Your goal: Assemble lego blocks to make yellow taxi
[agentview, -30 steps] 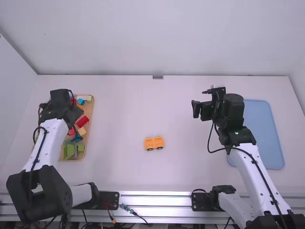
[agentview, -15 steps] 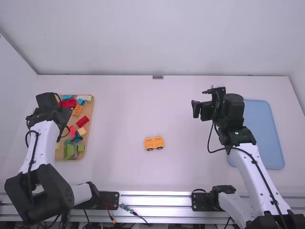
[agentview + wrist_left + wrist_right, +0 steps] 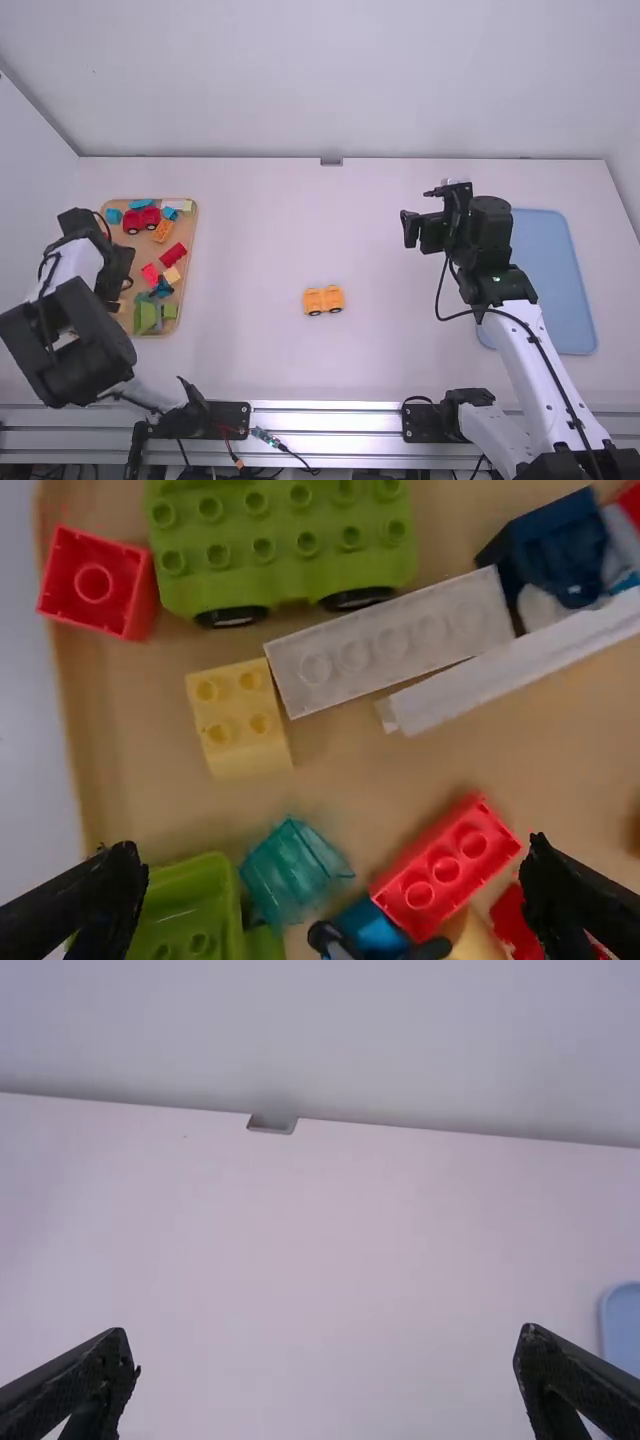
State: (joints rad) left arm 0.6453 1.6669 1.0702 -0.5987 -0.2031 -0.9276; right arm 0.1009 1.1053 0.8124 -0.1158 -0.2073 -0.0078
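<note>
Yellow-orange plastic makes up the little wheeled car piece (image 3: 323, 299) near the middle of the tabletop (image 3: 260, 350), upright on dark wheels and well apart from both arms. It is probably light and stiff, with smooth sides; a squeeze across its two long sides, above the wheels, should hold it best, since the wheels could let it roll at a careless nudge.

The left gripper (image 3: 332, 855) is over the wooden tray (image 3: 194, 240) of loose blocks, its jaws spread wide with nothing between them. Among the blocks lies a pale yellow block (image 3: 240, 720), studs showing, close against the end of a white bar (image 3: 390, 640) and near the green wheeled piece (image 3: 280, 545). If that block is wanted for the taxi, it would likely feel rigid and nearly weightless. Its opposite flat walls offer the surest hold, though the bar crowds one side and might be dragged along or tip the block. Hard plastic may slip if pinched at a corner or only by the studs.

The right gripper (image 3: 325, 1345) is beside the blue tray (image 3: 555, 280), jaws apart and empty. Assembly looks unfinished; pressing a part on will probably call for the car piece to be steadied first.
</note>
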